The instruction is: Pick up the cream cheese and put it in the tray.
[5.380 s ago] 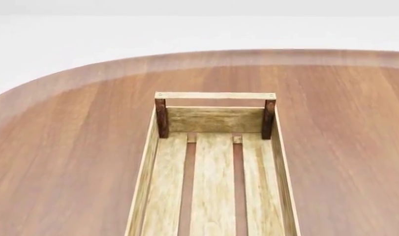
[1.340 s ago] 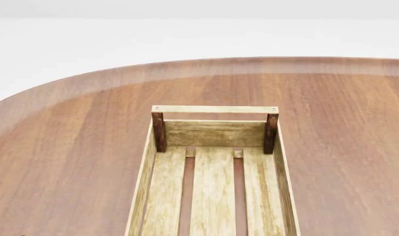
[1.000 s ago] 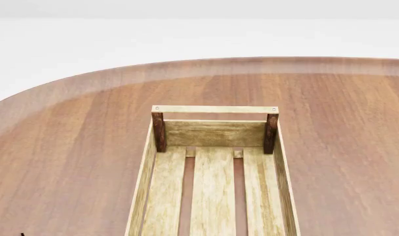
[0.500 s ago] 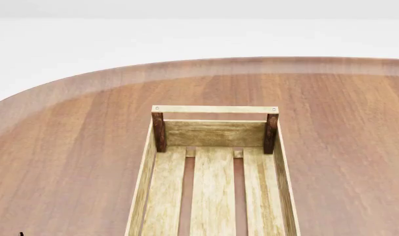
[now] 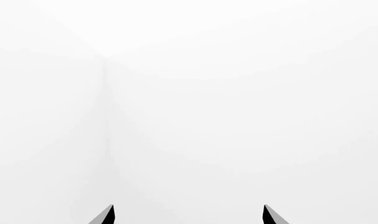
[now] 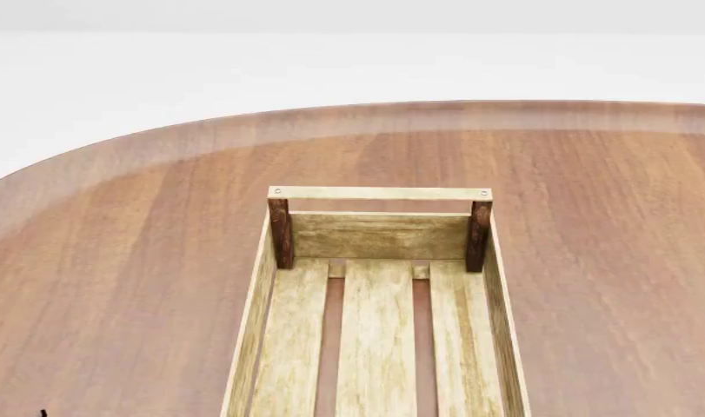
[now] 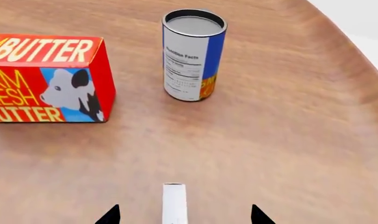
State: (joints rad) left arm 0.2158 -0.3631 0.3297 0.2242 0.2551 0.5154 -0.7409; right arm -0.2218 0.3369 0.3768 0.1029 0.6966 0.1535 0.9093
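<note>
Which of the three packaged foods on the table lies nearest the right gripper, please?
The cream cheese, the thin white box between the right gripper's fingertips; the butter box and can stand farther off.

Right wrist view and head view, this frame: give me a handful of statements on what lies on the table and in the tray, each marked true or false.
1. The can stands upright on the table. True.
2. The butter box touches the can. False: bare table shows between them.
3. The part of the tray that the head view shows holds the cream cheese. False: only bare slats show there.
4. The right hand has its fingertips apart, with a thin white object, seen edge-on, between them. True.
5. The left hand points at the butter box. False: its view shows only blank white.
</note>
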